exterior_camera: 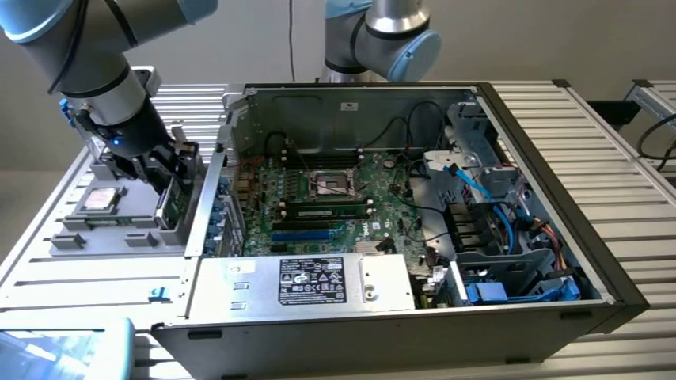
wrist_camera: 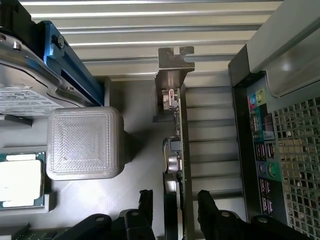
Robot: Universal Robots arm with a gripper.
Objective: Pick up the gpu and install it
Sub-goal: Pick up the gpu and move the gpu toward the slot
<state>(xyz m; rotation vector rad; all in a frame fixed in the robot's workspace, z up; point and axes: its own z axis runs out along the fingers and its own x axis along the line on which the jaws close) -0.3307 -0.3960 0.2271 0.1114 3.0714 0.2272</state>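
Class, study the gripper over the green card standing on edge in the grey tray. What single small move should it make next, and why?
Probably close the gripper on the thin green circuit card with the silvery end bracket. Its black fingers stand open on either side of the card's edge, with gaps showing, so nothing is gripped yet.

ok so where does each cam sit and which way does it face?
Exterior view: off the arm, raised, looking down into the open case, with the tray at the exterior view's left; the arm and gripper show over the tray.
Wrist view: on the wrist, looking along the open fingers at the gpu, which stands on edge between them.
Shared: gpu, gripper, tray, case.
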